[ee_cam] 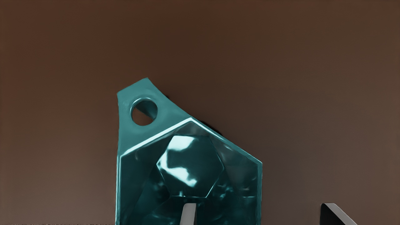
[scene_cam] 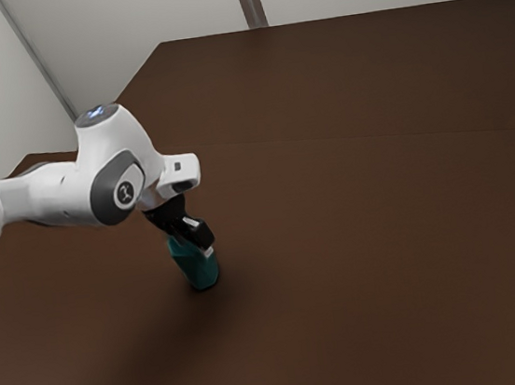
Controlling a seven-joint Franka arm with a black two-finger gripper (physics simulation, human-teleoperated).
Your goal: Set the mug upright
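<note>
In the exterior view, the mug [scene_cam: 194, 268] is standing base down on the counter [scene_cam: 361, 274], toward the exterior view's left, and the pincer [scene_cam: 207, 246] is reaching down to its mouth.

In the wrist view, the pincer [ee_cam: 262, 211] is gaping wide, holding nothing: one finger [ee_cam: 188, 215] is overlapping the mug's open mouth, the other is hanging outside, beyond the wall opposite the handle [ee_cam: 125, 134].

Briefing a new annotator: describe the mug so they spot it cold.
Start at the brown table, then follow the white arm over it. The mug is at its black pincer. Teal colour, hexagonal rim and handle with a round hole set it apart from arm and pincer.
</note>
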